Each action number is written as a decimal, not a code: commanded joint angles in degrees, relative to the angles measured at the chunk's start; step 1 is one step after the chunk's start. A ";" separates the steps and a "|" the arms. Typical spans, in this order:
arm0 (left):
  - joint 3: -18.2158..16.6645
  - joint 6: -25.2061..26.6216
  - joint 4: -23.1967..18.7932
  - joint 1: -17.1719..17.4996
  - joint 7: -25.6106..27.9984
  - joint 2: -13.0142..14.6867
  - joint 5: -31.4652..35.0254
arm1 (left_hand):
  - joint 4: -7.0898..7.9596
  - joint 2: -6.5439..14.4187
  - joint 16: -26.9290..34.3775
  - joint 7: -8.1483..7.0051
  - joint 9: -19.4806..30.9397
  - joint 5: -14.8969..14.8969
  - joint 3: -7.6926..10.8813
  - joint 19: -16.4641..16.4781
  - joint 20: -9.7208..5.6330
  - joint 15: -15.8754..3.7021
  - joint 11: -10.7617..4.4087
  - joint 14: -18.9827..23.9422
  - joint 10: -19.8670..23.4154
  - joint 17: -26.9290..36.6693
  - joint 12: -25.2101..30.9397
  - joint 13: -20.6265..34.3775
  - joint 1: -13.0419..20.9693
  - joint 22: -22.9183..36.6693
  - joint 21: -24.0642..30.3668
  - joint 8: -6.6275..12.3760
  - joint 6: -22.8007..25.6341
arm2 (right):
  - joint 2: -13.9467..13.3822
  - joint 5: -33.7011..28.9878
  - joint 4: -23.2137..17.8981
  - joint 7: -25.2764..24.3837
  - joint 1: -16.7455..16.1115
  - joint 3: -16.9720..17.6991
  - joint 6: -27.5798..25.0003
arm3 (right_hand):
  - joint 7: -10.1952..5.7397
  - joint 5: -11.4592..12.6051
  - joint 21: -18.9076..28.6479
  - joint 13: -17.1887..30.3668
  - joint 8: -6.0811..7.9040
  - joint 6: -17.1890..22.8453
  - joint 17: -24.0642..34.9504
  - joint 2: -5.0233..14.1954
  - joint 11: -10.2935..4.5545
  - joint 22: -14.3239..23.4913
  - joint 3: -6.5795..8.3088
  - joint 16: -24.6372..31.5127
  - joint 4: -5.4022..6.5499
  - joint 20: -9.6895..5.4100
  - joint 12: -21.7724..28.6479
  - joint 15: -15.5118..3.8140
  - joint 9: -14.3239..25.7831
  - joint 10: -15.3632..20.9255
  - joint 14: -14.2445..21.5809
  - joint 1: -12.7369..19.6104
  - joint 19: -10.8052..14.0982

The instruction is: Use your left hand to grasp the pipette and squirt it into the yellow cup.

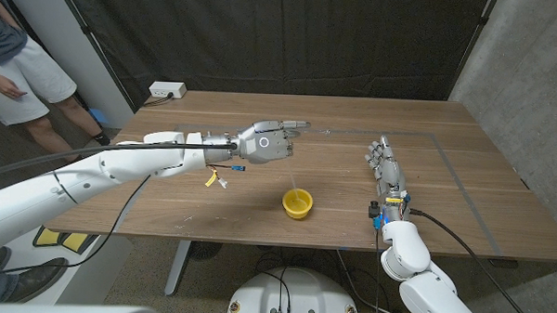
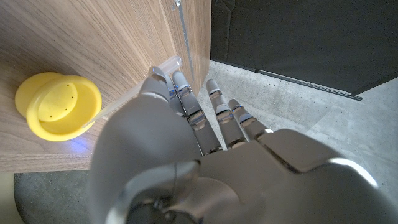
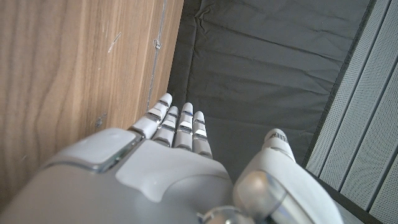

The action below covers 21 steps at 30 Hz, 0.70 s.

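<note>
My left hand (image 1: 268, 143) hovers above the table's middle and pinches a clear plastic pipette (image 2: 166, 64) between thumb and fingers (image 2: 186, 102). The pipette's thin stem (image 1: 291, 178) slants down from the hand toward the yellow cup (image 1: 296, 204), which stands upright on the wood just below and to the right of the hand. In the left wrist view the cup (image 2: 57, 106) lies beyond the pipette's tip. My right hand (image 1: 388, 171) hovers on its edge above the table's right side, fingers straight and together, holding nothing.
A white power strip (image 1: 166, 91) lies at the table's (image 1: 354, 113) far left corner. A person (image 1: 21, 69) stands beyond the left end. Small yellow and blue tags (image 1: 218, 176) hang from the left arm's cable. Pale tape lines (image 1: 446, 153) mark the right side.
</note>
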 commanded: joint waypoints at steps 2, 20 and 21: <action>0.76 -0.07 0.23 -0.41 -0.14 -0.05 0.79 | -0.14 0.17 -0.03 -0.31 0.05 0.15 0.49 0.13 0.03 -7.47 -0.43 0.33 0.54 -0.04 0.17 0.13 0.42 -0.05 -0.17 0.29 0.45 | 0.41 0.38 0.88 0.28 -0.16 -0.41 0.51 | -0.08 -0.20 0.47 0.32 -0.02 0.43 0.24 0.44 -0.13 0.16 -0.24 0.04 0.19 0.05 0.28 0.17 0.10 0.49 0.51 0.10 0.41; 1.93 0.35 1.36 -0.70 0.48 -1.31 1.05 | -0.59 0.47 0.23 -0.39 0.04 0.25 1.41 0.19 -0.62 -7.61 -0.43 1.33 2.42 -0.02 0.64 0.25 1.26 -0.09 -0.21 1.10 2.37 | 0.08 0.76 0.92 0.47 -0.32 -0.54 0.04 | -0.14 -0.20 0.50 0.32 0.09 0.80 0.24 0.45 -0.16 0.16 -0.32 0.11 0.18 0.18 0.34 0.16 0.10 0.68 0.76 0.09 0.51; 2.01 0.33 1.47 -0.78 0.55 -1.45 0.94 | -0.60 0.46 0.23 -0.42 0.04 0.25 1.42 0.20 -0.59 -7.61 -0.43 1.36 2.46 -0.02 0.64 0.25 1.27 -0.09 -0.21 1.09 2.35 | 0.04 0.77 0.84 0.44 -0.37 -0.49 0.02 | -0.16 -0.20 0.50 0.32 0.09 0.79 0.24 0.44 -0.18 0.16 -0.32 0.11 0.18 0.18 0.36 0.13 0.10 0.73 0.77 0.09 0.51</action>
